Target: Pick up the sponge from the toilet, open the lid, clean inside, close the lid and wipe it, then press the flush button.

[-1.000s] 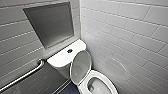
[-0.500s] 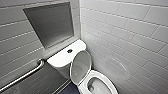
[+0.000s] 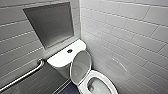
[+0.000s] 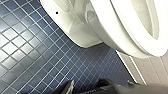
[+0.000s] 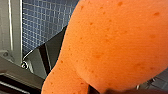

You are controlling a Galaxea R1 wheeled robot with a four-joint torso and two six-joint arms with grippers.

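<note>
With the lid [image 3: 80, 65] upright at lower centre and the sponge [image 5: 112, 45] seemingly pinched in our right gripper [image 5: 100, 90], we hold it over the floor, clear of the toilet [image 3: 97, 74] bowl, left gripper [image 4: 86, 87] spread.

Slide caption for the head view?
Toilet with lid raised, flush button on tank top, grab bar nearby.

In the head view the toilet [image 3: 62, 60] runs off the bottom edge at its bowl. The grab bar [image 3: 27, 73] is cut at the left edge, and the flush button [image 3: 69, 51] is only a small dark blur. In the right wrist view the sponge [image 5: 112, 45] overflows the frame and hides most of the floor [image 5: 42, 22] behind it.
</note>
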